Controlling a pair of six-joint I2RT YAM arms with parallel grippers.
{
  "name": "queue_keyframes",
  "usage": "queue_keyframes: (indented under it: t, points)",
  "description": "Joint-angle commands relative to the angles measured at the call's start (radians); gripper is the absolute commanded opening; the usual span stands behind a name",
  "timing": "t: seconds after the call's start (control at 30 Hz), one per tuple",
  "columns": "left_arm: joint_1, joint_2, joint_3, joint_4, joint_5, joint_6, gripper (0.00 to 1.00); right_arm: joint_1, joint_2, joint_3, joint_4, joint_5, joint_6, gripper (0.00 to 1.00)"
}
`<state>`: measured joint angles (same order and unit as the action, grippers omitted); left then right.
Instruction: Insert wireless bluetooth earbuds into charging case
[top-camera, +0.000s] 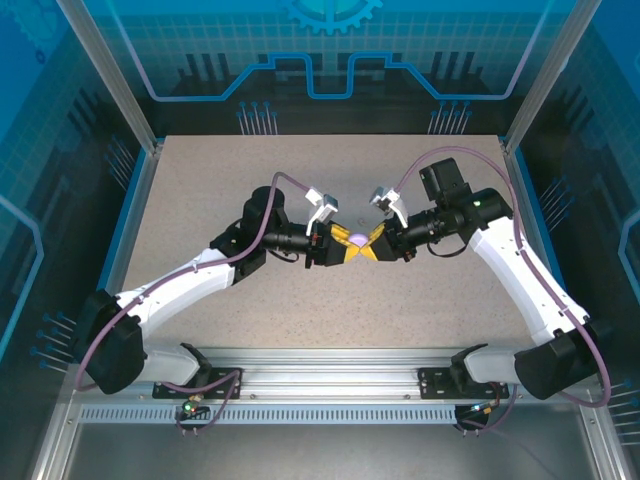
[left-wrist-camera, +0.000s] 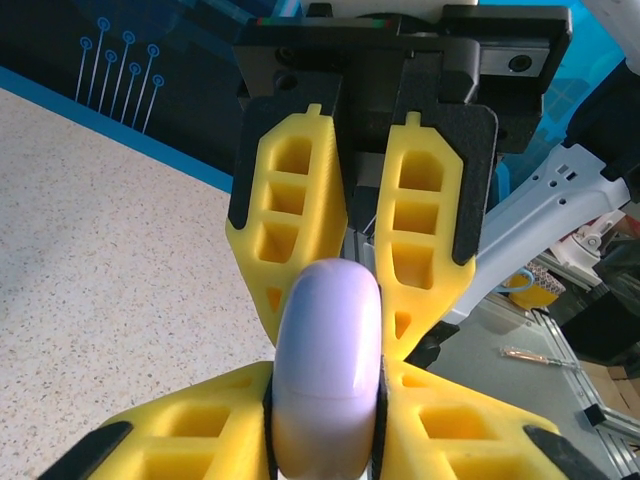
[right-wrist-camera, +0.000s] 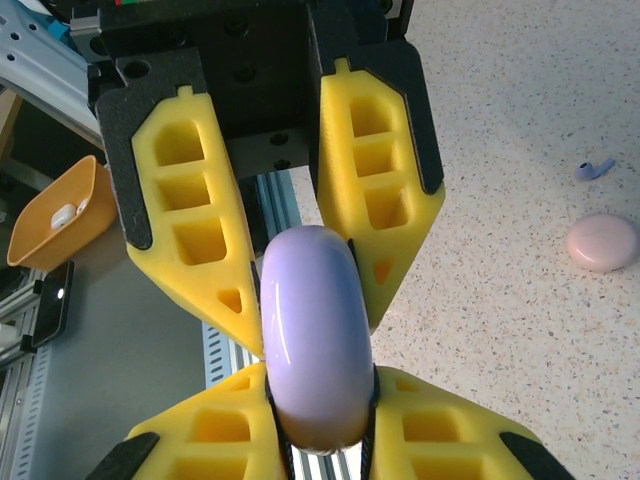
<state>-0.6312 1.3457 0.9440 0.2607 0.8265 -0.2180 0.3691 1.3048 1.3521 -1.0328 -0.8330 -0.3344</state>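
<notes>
A lavender charging case (top-camera: 357, 238), rounded and closed, hangs above the middle of the table between both grippers. My left gripper (top-camera: 340, 250) comes at it from the left and my right gripper (top-camera: 378, 245) from the right. In the left wrist view the case (left-wrist-camera: 330, 370) sits between my left gripper's (left-wrist-camera: 325, 410) yellow fingers, with the pads partly open around it. In the right wrist view my right gripper (right-wrist-camera: 320, 410) clamps the case (right-wrist-camera: 315, 330). One small purple earbud (right-wrist-camera: 594, 168) lies on the table.
A pale pink round case (right-wrist-camera: 602, 242) rests on the speckled table (top-camera: 200, 200) near the purple earbud. An orange bowl (right-wrist-camera: 55, 215) holding a small white item sits beyond the table's edge. Blue enclosure walls stand around the table.
</notes>
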Motion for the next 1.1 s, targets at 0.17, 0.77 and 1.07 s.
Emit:
queue_keyframes:
  t: [0.17,0.77,1.07]
  points:
    - [-0.009,0.024,0.028,-0.048,-0.011,0.029,0.3,0.041,0.008,0.051,-0.009,-0.056,-0.021,0.0]
    - [-0.005,-0.01,-0.067,0.084,-0.01,0.068,0.09,0.042,-0.039,0.033,0.097,-0.025,0.062,0.28]
    - [-0.008,-0.02,-0.069,0.03,-0.011,0.164,0.1,0.042,-0.05,0.042,0.127,0.014,0.081,0.35]
